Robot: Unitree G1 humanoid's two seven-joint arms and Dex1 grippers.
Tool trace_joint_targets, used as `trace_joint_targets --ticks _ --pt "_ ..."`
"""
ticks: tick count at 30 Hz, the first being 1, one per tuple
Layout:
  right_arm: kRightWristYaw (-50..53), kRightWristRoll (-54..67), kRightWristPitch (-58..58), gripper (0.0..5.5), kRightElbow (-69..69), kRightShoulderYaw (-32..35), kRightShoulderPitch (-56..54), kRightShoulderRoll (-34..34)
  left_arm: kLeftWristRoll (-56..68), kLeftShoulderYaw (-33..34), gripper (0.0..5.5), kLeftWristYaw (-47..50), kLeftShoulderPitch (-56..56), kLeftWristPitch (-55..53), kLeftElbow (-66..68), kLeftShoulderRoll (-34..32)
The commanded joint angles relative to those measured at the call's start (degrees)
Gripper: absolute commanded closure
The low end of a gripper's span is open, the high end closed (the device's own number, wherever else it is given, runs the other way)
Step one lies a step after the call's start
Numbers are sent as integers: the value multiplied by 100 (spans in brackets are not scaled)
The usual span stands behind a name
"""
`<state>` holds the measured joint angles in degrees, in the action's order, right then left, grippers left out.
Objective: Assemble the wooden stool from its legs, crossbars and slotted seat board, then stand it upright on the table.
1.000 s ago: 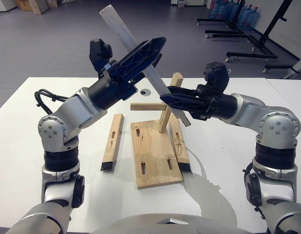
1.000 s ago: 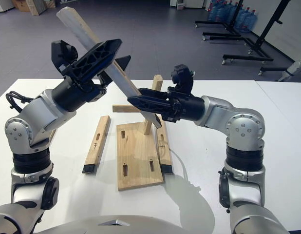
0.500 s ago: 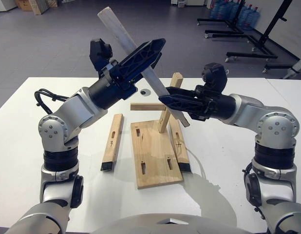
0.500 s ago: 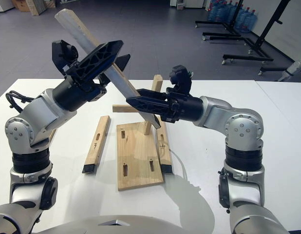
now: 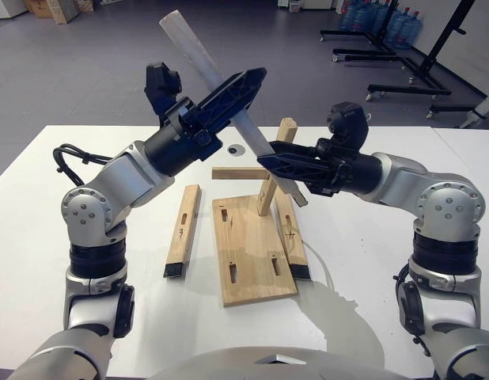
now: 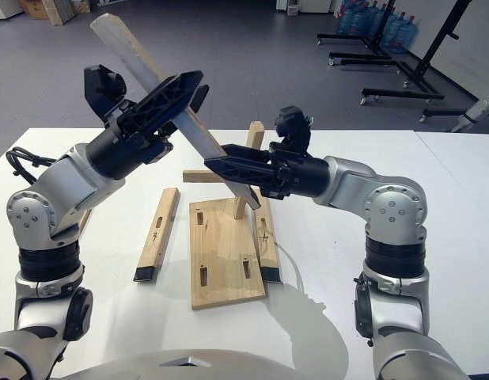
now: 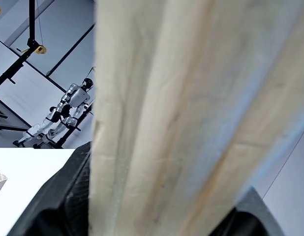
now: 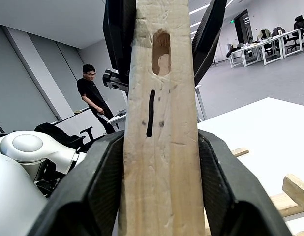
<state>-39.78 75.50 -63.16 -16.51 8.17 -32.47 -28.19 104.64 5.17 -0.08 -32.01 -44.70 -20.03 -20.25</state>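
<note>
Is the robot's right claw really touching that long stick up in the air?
Touching. The right wrist view shows the right gripper with its fingers pressed flat against both sides of the stick, with no gap.

left end effector (image 6: 203, 81) tighter on leg (image 6: 134, 53)

Left claw (image 5: 248, 85), right claw (image 5: 270, 164) clamped (arms raised).

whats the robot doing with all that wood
It's partway through building a stool. The left gripper and right gripper are both shut on one long wooden leg, held tilted in the air above the table. Below lies the slotted seat board, with an upright piece and a crossbar at its far end. One loose leg lies left of the board, another leg right.
</note>
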Motion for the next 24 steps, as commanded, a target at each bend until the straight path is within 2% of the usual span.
trace_joint_targets --ticks 1,14,16,24 --pt "25 -69 164 348 -67 -6 -26 27 0 -64 313 -18 16 -48 -90 -62" --pt "56 -181 244 348 -23 -40 96 38 6 -40 315 27 -26 -13 16 -87" --pt "26 -264 200 291 52 -106 156 -7 15 -21 320 33 -14 -4 10 -94" --pt "-197 -641 303 149 207 -221 358 -173 -64 3 334 -15 100 -26 -6 -147"
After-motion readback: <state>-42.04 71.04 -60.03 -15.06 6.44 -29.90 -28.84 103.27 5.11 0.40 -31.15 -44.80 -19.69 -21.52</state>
